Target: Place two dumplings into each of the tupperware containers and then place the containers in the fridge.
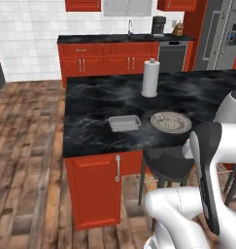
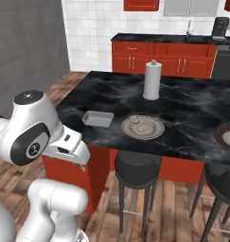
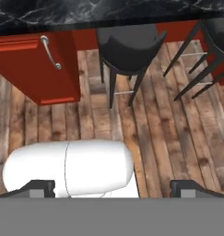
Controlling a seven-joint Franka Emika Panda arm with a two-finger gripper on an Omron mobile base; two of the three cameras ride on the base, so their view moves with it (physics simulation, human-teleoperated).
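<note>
The robot's hand (image 3: 111,186) was wide open, its two small dark fingertips (image 3: 37,188) far apart. It held nothing and touched nothing. It pointed down at the brown wooden floor (image 3: 168,129), with a black round stool (image 3: 129,46) at 12 o'clock.

Up on the black marble surface (image 1: 100,102), one shallow grey see-through tupperware container (image 1: 124,123) sat just beside a round grey plate (image 1: 171,122), at the plate's 9 o'clock. Small pale dumplings (image 2: 137,124) lay on that plate. A white paper towel roll (image 1: 150,78) stood upright behind them. The tall grey steel fridge (image 1: 221,34) stood far back at 1 o'clock.
</note>
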